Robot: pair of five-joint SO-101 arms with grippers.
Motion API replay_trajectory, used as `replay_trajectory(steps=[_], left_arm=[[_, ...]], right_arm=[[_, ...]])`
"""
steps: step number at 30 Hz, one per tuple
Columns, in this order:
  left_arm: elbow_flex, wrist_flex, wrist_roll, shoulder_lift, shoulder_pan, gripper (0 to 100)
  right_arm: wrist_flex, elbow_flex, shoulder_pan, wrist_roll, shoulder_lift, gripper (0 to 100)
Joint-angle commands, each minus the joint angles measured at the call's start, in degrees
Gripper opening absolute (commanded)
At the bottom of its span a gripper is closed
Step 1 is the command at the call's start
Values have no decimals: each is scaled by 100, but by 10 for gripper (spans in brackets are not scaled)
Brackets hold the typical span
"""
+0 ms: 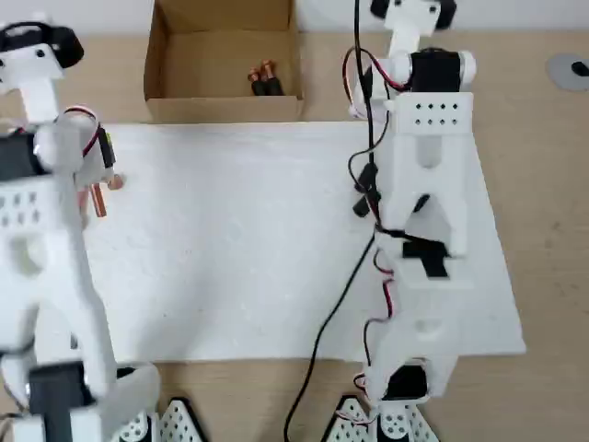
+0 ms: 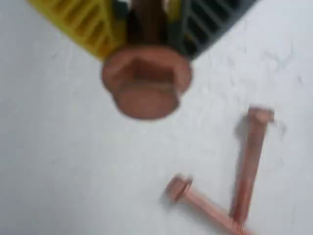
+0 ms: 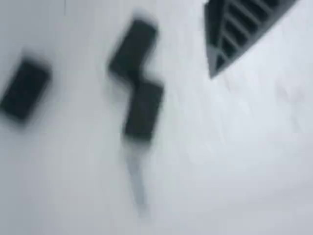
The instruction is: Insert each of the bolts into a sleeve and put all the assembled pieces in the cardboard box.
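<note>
Left gripper (image 2: 146, 24) clamps a bolt (image 2: 145, 83) at the left edge of the mat (image 1: 239, 258), two loose bolts (image 2: 249, 161) near; its middle lies open. Right gripper (image 3: 230, 39), grip unreadable, hangs over three sleeves (image 3: 142, 110).

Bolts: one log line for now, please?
left gripper: shut on bolt | loose bolts: two | sleeves: three | cardboard box: two assembled pieces

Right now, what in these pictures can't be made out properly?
Held bolt, left wrist view: shaft hidden by the left gripper.
Two loose bolts, same view: one tip cut off by the edge.
Three sleeves, right wrist view: blurred, shape unclear.
Pieces in the box, high view: too small for detail.
</note>
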Motion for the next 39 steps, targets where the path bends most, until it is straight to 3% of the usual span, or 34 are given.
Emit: replay_trajectory(steps=[1,8,16,23,39], left_arm=[[202,-53,-70,-1051,308,10],[2145,-633,-62,-2185,325,7],[2778,-642,-53,-2659,413,7],[2804,-642,-26,-2642,413,7],[3121,-624,-26,-2668,413,7]], right_arm=[[44,1569,-145,-149,-1059,368],[-141,2967,-84,-141,-1191,368],[-220,3169,365,-123,-796,368],[-352,2677,1235,826,48,368],[-132,-119,1341,914,1895,368]])
